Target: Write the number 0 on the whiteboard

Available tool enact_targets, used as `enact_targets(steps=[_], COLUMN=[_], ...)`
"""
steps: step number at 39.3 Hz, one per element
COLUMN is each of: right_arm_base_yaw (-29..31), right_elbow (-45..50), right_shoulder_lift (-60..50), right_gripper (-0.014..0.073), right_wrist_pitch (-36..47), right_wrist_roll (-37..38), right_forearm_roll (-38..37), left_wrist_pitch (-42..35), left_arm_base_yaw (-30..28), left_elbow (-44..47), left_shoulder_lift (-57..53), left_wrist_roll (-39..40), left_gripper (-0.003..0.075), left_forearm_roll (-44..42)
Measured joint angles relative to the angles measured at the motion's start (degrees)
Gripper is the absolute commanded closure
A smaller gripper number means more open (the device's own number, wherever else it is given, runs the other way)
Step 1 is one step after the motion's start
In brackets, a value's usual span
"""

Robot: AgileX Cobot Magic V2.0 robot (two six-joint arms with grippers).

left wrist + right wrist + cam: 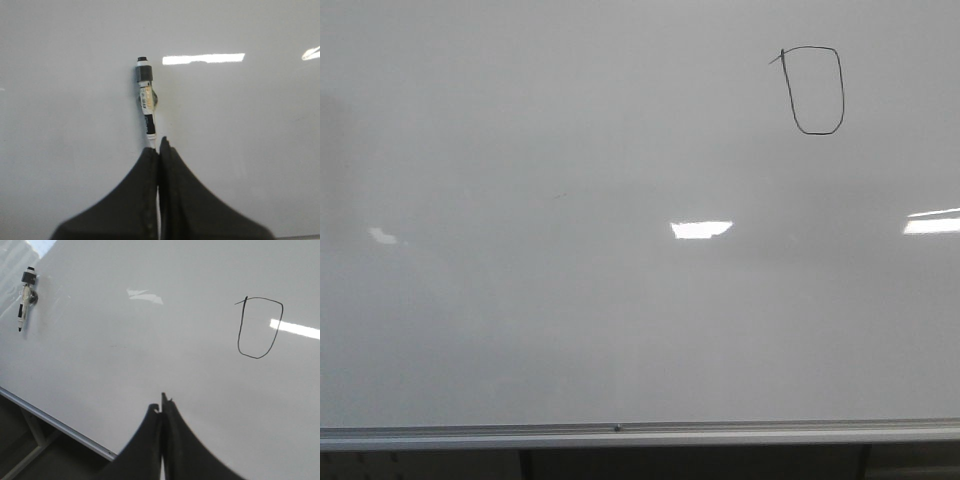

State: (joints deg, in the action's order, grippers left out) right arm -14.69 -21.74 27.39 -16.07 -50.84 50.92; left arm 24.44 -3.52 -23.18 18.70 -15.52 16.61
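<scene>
The whiteboard [570,300] fills the front view, and neither gripper shows there. The number 0 [816,90] is a thin black loop at the board's upper right, also the number 0 [259,327] in the right wrist view. My right gripper [162,402] is shut and empty, off the board, below and left of the loop. My left gripper [159,145] is shut too, its tips lined up with a marker [146,97]. That marker [26,297] hangs alone on the board with no gripper at it in the right wrist view. Its lower end is hidden behind my left fingertips.
A silver rail [620,432] runs along the whiteboard's lower edge, with dark stand legs [525,465] below it. Bright light reflections [700,229] lie across the board's middle. A small round holder [33,298] sits behind the marker.
</scene>
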Motion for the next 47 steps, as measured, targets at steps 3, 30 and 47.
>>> enact_targets(steps=[3,30,47], right_arm_base_yaw=[0.0,0.0,0.0], right_elbow=[0.0,0.0,0.0], right_shoulder_lift=[0.0,0.0,0.0], right_gripper=[0.0662,0.0662,0.0662], right_wrist_pitch=[0.0,-0.1,-0.1], right_wrist_roll=[0.0,0.0,0.0], right_forearm_roll=[0.0,0.0,0.0], left_wrist_pitch=[-3.06,-18.35,-18.35], left_arm_base_yaw=[0.0,3.35,3.35], left_elbow=[2.2,23.52,23.52], left_shoulder_lift=[-2.5,-18.85,-18.85], left_wrist_roll=[5.24,12.58,12.7], left_gripper=[0.074,0.0739,0.074], left_forearm_roll=[-4.7,-13.49,-13.49])
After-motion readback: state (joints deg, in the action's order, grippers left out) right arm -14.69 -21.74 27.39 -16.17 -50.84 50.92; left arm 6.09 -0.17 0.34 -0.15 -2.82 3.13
